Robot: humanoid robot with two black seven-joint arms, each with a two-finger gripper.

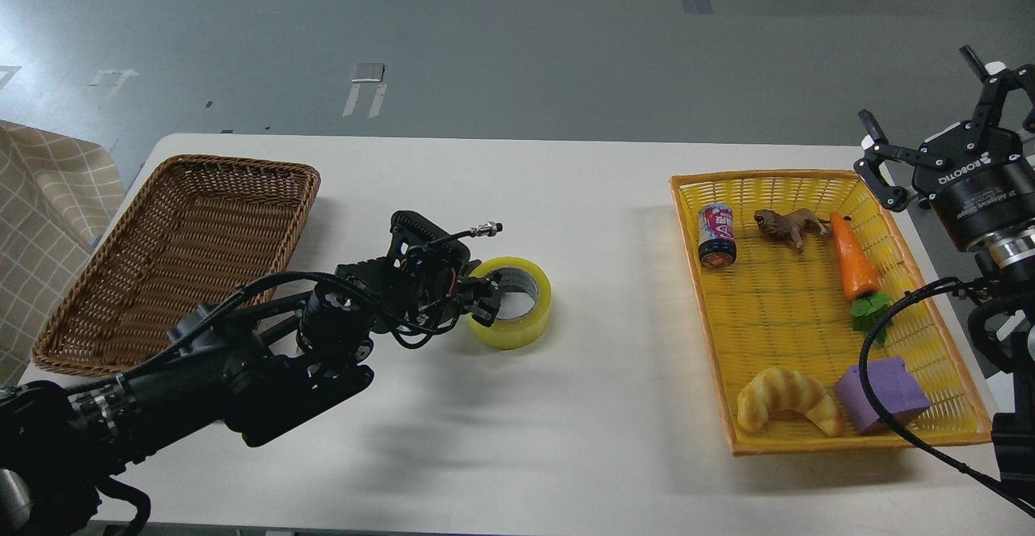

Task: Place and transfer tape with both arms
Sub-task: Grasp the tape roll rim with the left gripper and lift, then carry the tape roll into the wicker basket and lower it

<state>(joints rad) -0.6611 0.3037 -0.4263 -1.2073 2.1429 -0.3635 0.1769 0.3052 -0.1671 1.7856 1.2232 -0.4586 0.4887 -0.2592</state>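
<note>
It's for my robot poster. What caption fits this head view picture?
Left gripper reaches the tape on the table, between a brown basket and a yellow one.

You have a white table [598,221] holding a brown wicker basket [97,310], the tape [525,327] and a yellow basket [703,310].

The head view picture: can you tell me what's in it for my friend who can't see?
The robot's left hand grips the wall of a yellow translucent tape roll on a white table, one finger inside the core. A brown wicker basket sits left; a yellow plastic basket of toys sits right, beside the open right hand.
</note>
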